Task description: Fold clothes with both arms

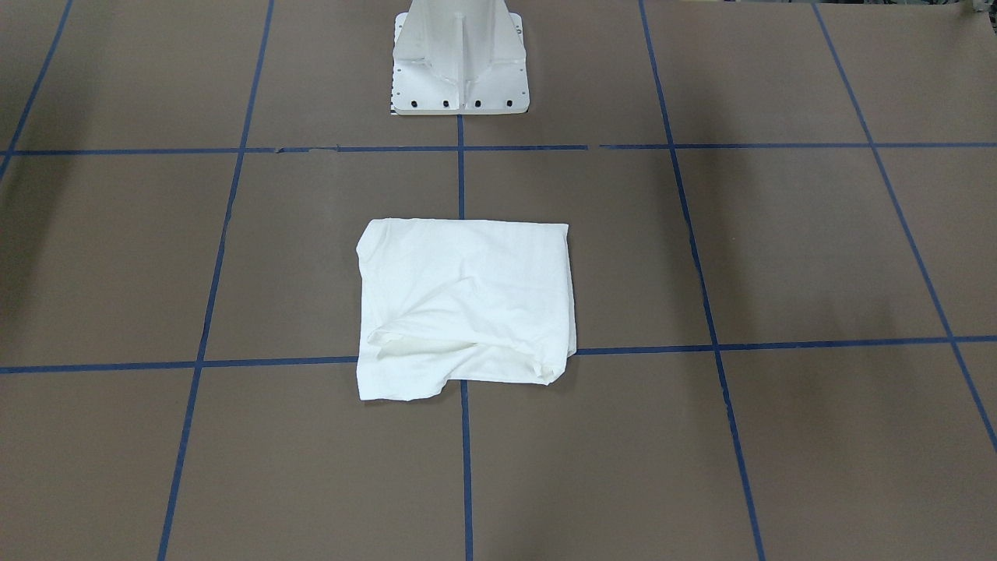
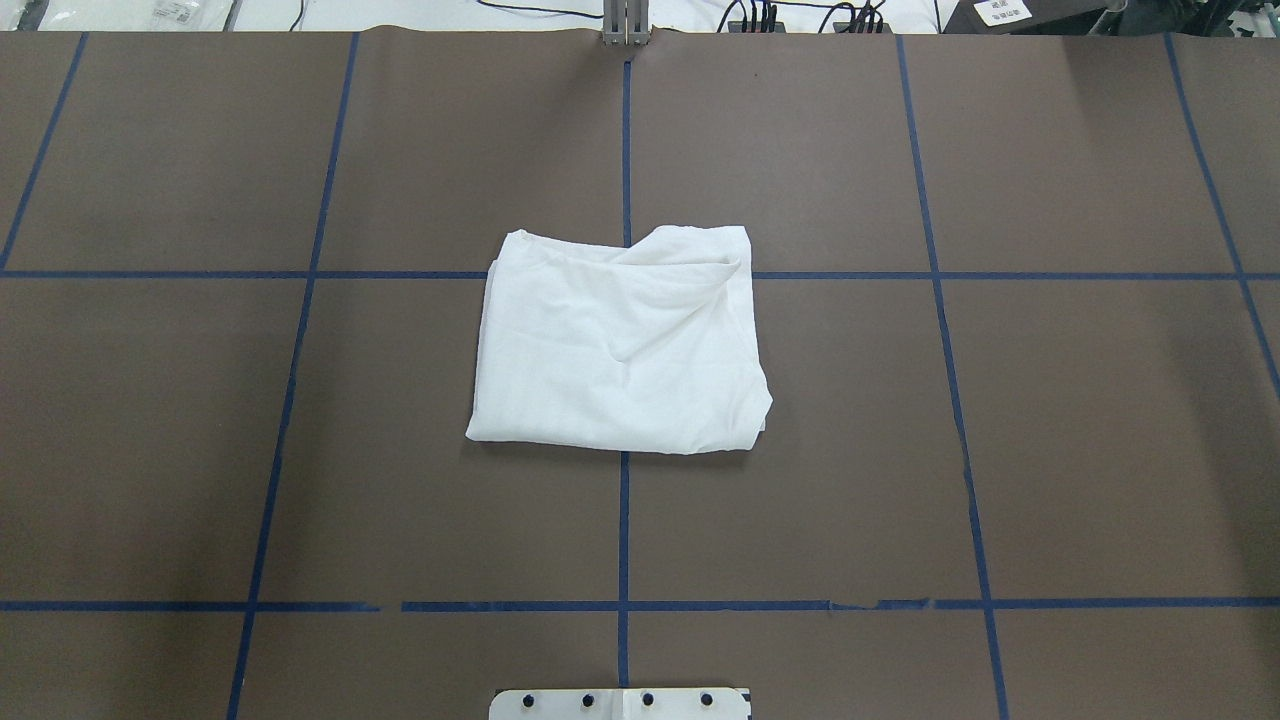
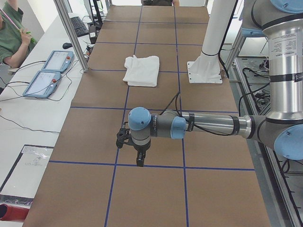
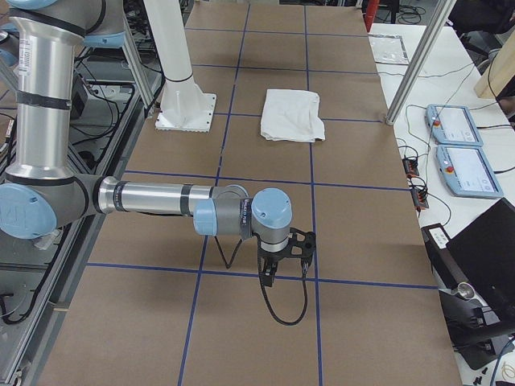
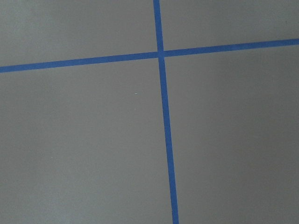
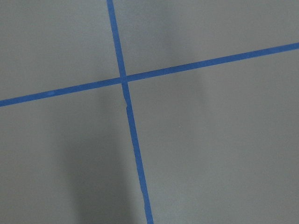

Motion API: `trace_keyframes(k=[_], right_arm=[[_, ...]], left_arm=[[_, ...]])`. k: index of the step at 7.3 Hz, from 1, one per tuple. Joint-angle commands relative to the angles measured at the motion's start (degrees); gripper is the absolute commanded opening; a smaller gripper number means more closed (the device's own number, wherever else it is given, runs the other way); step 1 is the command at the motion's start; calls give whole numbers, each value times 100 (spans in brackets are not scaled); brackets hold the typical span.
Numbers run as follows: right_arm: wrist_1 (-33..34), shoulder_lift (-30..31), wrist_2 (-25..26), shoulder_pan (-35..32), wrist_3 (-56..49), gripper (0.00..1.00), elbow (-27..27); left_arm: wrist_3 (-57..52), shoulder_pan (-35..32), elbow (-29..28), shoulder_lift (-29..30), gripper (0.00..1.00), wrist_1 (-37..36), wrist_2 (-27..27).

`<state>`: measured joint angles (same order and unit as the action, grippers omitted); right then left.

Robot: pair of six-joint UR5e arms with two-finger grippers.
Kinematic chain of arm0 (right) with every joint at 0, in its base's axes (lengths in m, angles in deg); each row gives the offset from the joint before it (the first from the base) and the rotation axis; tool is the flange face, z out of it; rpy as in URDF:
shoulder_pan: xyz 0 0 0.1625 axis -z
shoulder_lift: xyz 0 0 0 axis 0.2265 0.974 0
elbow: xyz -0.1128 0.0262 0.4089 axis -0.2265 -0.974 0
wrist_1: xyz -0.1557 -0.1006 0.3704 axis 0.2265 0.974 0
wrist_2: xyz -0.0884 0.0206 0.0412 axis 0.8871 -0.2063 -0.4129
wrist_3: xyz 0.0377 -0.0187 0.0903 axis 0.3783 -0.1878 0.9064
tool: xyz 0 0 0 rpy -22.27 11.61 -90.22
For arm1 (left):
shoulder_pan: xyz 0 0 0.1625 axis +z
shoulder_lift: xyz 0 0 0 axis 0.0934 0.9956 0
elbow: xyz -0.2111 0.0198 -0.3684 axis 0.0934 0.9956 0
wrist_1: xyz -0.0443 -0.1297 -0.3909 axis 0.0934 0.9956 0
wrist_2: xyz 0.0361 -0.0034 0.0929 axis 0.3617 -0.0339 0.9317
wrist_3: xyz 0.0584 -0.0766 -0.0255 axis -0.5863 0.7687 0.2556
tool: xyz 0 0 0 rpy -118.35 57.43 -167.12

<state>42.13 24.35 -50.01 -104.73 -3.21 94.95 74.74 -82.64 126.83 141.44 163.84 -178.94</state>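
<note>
Now, white T-shirt (image 2: 620,350) folded into rough rectangle, lying mid-table (image 2: 1000,450) across blue tape line (image 2: 624,520), near white pedestal (image 1: 459,70). Left gripper (image 3: 138,157), right gripper (image 4: 269,273) point down, well apart from shirt; whether jaws apart or together, cannot tell.

In the exterior left view the left arm (image 3: 213,125) fills the right side of the frame. Its upper tube stands upright along the right edge, bends at an elbow in the lower right, and its forearm runs level toward the frame's middle. The wrist turns down there, and the left gripper (image 3: 139,158) points straight down, just left of centre.

The exterior right view mirrors this. The right arm (image 4: 153,197) stands upright along the left edge, bends at mid-left, and its forearm reaches level to the centre. The right gripper (image 4: 272,273) hangs from the wrist, pointing down.

How either gripper's jaws stand cannot be told.
</note>
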Motion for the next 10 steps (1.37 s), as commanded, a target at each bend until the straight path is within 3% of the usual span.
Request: trace_keyframes(k=[1,5,10], right_arm=[[-9,-1,-65,-3,11,100,3],[0,-1,-74,-3,11,100,21],[61,-45,-65,111,-50,100,3]], left_arm=[[0,-6,-8,2,100,7,1],[603,2,-34,11,100,-3,-402],[562,2,-25,20,100,15,-377]])
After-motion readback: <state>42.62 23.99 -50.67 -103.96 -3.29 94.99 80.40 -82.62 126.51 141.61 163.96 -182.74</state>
